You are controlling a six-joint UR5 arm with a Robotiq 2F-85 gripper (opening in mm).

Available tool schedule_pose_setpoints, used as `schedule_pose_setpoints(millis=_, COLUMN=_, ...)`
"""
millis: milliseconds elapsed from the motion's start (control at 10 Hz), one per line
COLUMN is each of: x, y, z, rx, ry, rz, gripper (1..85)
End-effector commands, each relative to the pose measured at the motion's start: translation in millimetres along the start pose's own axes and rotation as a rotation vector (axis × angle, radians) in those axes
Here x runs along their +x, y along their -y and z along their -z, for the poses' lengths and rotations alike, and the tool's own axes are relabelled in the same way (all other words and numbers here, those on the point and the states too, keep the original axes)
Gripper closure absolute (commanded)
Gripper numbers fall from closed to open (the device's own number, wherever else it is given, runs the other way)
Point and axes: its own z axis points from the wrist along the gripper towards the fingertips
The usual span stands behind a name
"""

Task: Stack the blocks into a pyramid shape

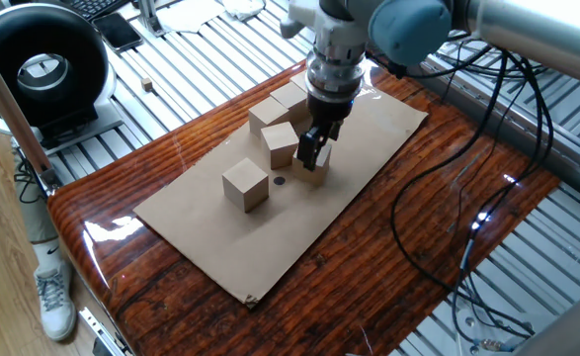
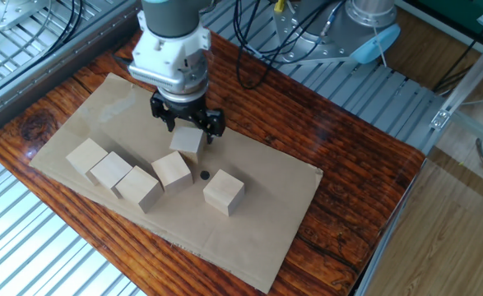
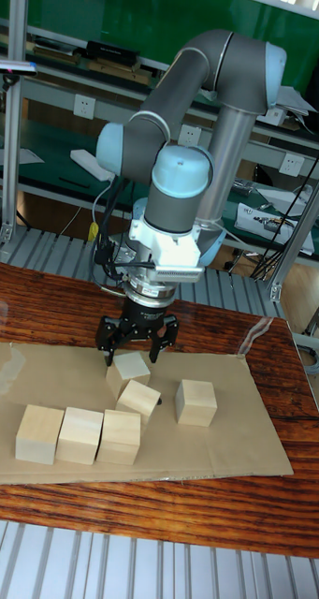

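Six tan wooden blocks lie on a brown cardboard sheet (image 2: pixel 249 247). Three blocks (image 2: pixel 111 169) stand in a touching row at the left. A fourth block (image 2: pixel 173 169) sits skewed beside the row, and a fifth block (image 2: pixel 224 191) stands alone at the right. My gripper (image 2: pixel 188 126) is open and low over the sixth block (image 2: pixel 187 141), its fingers on either side of the block's top. The tall fixed view shows the gripper (image 3: pixel 136 352) straddling that block (image 3: pixel 128 367). In one fixed view the gripper (image 1: pixel 314 148) hides part of the block (image 1: pixel 316 172).
A small dark dot (image 2: pixel 203 174) lies on the cardboard between the blocks. The cardboard rests on a glossy wooden table (image 1: pixel 122 267) ringed by metal slats. Black cables (image 1: pixel 448 198) trail over the table's right side. A round black device (image 1: pixel 42 69) stands off the table.
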Motion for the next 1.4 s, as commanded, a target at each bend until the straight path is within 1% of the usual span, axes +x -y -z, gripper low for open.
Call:
schedule_pose_setpoints(millis=0, x=-7.7, y=3.4, z=-6.1, rx=0.018, ry=0.027, rz=0.004, gripper=6.3)
schedule_pose_setpoints(millis=100, x=-10.2, y=4.9, z=-10.1, rx=0.023, ry=0.033, rz=0.006, gripper=10.0)
schedule_pose_setpoints(millis=200, x=-15.5, y=4.8, z=-15.5, rx=0.021, ry=0.047, rz=0.005, gripper=17.7)
schedule_pose_setpoints(millis=300, x=-18.6, y=0.9, z=-19.4, rx=0.006, ry=0.054, rz=-0.003, gripper=25.7)
schedule_pose_setpoints(millis=400, x=-19.4, y=-0.8, z=-20.0, rx=0.0, ry=0.056, rz=-0.018, gripper=31.3)
schedule_pose_setpoints(millis=500, x=-16.2, y=-1.9, z=-15.9, rx=-0.003, ry=0.048, rz=-0.034, gripper=48.7)
schedule_pose_setpoints(millis=600, x=-10.6, y=2.5, z=-2.0, rx=0.004, ry=0.035, rz=-0.042, gripper=50.3)
schedule_pose_setpoints(millis=700, x=-5.7, y=18.4, z=23.0, rx=0.016, ry=0.016, rz=-0.019, gripper=56.0)
schedule_pose_setpoints(millis=800, x=-1.3, y=34.6, z=49.1, rx=0.014, ry=0.003, rz=-0.033, gripper=72.3)
schedule_pose_setpoints(millis=900, x=-3.4, y=41.4, z=56.1, rx=0.047, ry=0.027, rz=-0.057, gripper=84.7)
schedule_pose_setpoints(millis=1000, x=-20.2, y=51.0, z=56.6, rx=0.079, ry=0.092, rz=-0.082, gripper=84.7)
schedule_pose_setpoints(millis=1100, x=-33.0, y=59.5, z=57.0, rx=0.105, ry=0.142, rz=-0.092, gripper=84.7)
schedule_pose_setpoints(millis=1200, x=-43.8, y=63.8, z=60.1, rx=0.115, ry=0.19, rz=-0.119, gripper=84.7)
schedule_pose_setpoints(millis=1300, x=-53.7, y=70.1, z=62.6, rx=0.134, ry=0.231, rz=-0.142, gripper=84.7)
